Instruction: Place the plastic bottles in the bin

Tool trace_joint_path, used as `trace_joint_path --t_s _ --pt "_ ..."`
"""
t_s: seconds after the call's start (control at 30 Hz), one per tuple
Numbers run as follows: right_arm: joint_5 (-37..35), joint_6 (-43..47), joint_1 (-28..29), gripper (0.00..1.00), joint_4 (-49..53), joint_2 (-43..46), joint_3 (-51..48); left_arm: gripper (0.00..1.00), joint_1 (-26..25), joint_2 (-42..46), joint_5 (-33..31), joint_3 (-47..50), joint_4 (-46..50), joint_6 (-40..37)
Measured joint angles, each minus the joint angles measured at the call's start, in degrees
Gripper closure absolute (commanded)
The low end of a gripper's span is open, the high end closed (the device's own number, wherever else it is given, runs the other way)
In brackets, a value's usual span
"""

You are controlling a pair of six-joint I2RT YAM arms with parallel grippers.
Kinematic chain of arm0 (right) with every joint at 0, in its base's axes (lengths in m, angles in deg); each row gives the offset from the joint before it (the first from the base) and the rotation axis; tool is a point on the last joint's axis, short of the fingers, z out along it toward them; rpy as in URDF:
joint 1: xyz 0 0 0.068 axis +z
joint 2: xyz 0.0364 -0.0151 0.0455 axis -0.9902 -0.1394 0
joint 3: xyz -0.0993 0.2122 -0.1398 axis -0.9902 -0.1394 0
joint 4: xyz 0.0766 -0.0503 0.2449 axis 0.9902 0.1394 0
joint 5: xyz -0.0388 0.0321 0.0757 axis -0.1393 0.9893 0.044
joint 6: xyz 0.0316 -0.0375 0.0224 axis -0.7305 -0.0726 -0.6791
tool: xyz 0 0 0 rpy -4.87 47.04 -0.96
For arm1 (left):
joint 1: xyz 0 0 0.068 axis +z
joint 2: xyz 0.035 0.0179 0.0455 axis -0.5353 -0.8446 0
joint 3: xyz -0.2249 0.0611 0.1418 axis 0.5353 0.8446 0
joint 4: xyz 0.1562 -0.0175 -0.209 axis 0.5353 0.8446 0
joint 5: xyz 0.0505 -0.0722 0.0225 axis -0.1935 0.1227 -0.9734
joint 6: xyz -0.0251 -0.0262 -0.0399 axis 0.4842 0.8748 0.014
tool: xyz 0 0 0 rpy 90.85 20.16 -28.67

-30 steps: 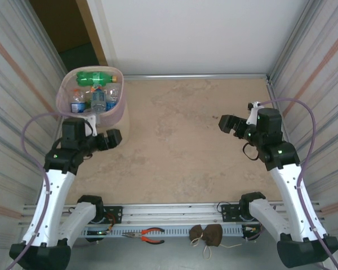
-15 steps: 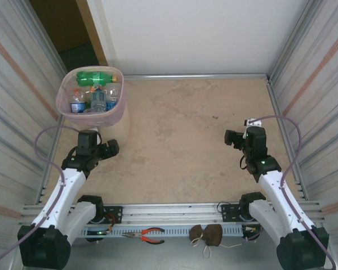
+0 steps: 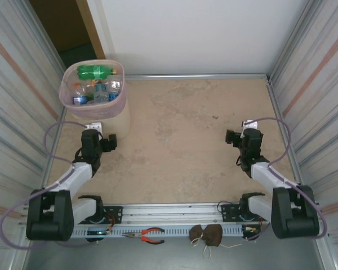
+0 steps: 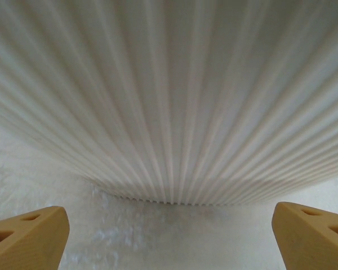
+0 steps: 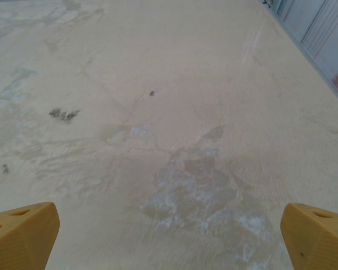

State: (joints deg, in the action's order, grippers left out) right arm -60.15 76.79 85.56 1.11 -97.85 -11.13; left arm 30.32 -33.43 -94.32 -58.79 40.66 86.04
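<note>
The pale-pink bin (image 3: 121,99) stands at the far left corner of the table. Inside lie several plastic bottles: a green one (image 3: 97,71) on top and clear ones with blue labels (image 3: 98,90) under it. My left gripper (image 3: 105,140) is low on the table just in front of the bin and open. In the left wrist view the bin's ribbed wall (image 4: 169,101) rises close ahead, and the tan fingertips (image 4: 25,236) are wide apart with nothing between them. My right gripper (image 3: 234,138) is open over bare table at the right, its fingertips (image 5: 318,236) spread and empty.
Corrugated metal walls close in both sides, and a white wall stands at the back. Beyond the front rail lie red-handled pliers (image 3: 147,235) and two brown pouches (image 3: 207,235). A stained patch of tabletop (image 5: 203,185) lies ahead of the right gripper.
Both arms have folded down and drawn back toward their bases. The left gripper has dropped from the bin's rim to the table in front of it, and the bin's rim now sits slightly farther back.
</note>
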Motion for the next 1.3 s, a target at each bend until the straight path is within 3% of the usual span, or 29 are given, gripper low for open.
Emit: trace_joint_path --t_s 0.23,0.5,0.8,1.3 --pt "5.73 -0.02 -4.00 0.02 -14.19 -12.98 0.04 0.05 1.38 -10.47 5.55 1.88 -19.12 -3.26" --pt "10.14 -0.02 -4.48 0.01 -21.03 -22.27 0.66 0.03 3.96 -19.71 12.41 1.79 -31.41 -4.72" --pt "12.28 -0.02 -5.75 0.01 -21.00 -22.27 3.15 0.01 3.80 -20.96 16.85 -0.68 -28.55 -5.99" --pt "12.94 -0.04 -5.81 0.01 -21.00 -22.27 3.15 0.01 3.23 -20.96 15.89 -0.72 -28.33 -6.23"
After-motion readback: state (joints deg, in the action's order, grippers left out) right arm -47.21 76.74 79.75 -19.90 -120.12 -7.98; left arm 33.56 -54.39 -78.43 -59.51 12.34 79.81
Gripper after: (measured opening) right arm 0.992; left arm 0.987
